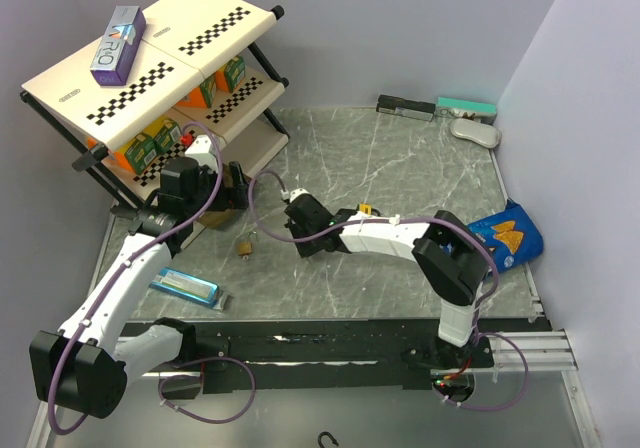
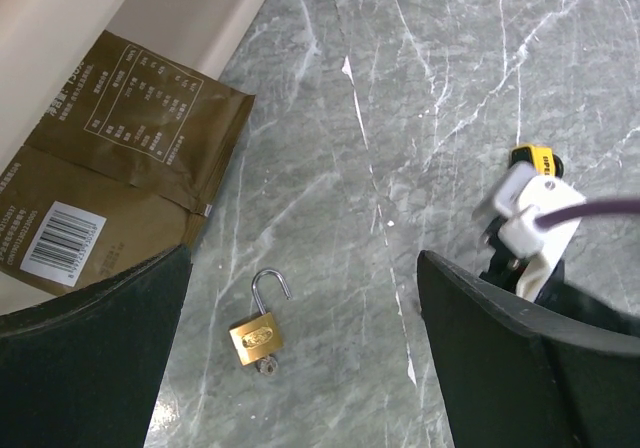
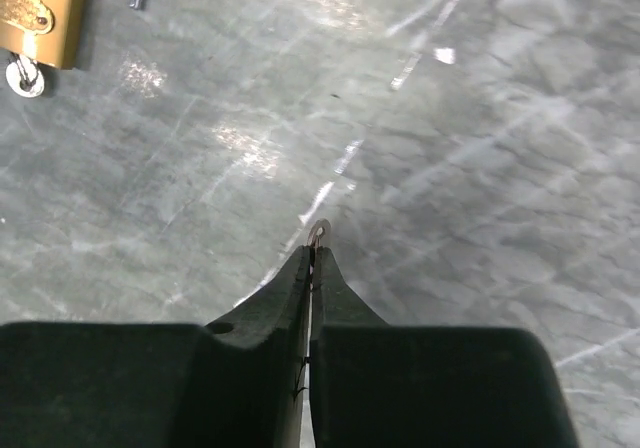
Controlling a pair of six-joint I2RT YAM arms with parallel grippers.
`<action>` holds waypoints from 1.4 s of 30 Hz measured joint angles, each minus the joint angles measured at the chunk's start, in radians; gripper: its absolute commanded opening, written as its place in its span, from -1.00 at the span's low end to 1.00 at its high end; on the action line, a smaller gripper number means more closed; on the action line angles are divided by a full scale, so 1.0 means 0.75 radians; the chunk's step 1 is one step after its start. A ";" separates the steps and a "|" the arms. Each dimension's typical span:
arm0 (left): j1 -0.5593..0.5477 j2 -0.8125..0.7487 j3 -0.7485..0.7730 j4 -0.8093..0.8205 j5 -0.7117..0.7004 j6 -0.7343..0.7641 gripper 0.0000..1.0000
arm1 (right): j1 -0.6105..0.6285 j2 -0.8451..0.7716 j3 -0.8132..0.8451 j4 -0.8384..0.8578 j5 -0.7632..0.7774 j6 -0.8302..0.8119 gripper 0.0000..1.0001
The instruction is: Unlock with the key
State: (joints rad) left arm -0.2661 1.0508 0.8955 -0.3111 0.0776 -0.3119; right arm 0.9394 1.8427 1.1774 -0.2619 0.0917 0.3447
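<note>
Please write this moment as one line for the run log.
left gripper: open, empty | padlock: on table, shackle open | right gripper: shut on thin metal piece, apart from padlock

Pale lilac walls close in on three sides. A grey, white-veined marble tabletop spreads beneath the jaws of the left gripper, catching soft white glare. Ahead and left of them stands a cream shelf rack, black-framed.

Robotics lab cell where I work: plain partition walls enclose a marbled tabletop, a checkerboard-marked shelf rack and the arms' black mounting rail.
</note>
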 measured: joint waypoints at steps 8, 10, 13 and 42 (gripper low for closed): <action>0.000 0.000 0.000 0.001 0.010 0.001 0.99 | -0.075 -0.031 -0.088 0.081 -0.126 0.045 -1.00; 0.000 0.000 -0.003 0.010 0.025 0.002 0.99 | -0.094 -0.053 -0.121 0.103 -0.164 0.056 -1.00; 0.000 -0.009 -0.020 0.031 0.071 0.005 0.99 | -0.126 -0.115 -0.180 0.126 -0.232 0.074 -1.00; -0.278 0.063 -0.179 0.614 0.906 -0.224 0.89 | -0.487 -0.934 -0.439 0.588 -0.947 0.335 -1.00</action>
State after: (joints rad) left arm -0.4744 1.0977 0.7612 0.1497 0.7574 -0.4797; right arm 0.5739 1.1419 0.8482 0.1795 -0.6182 0.5961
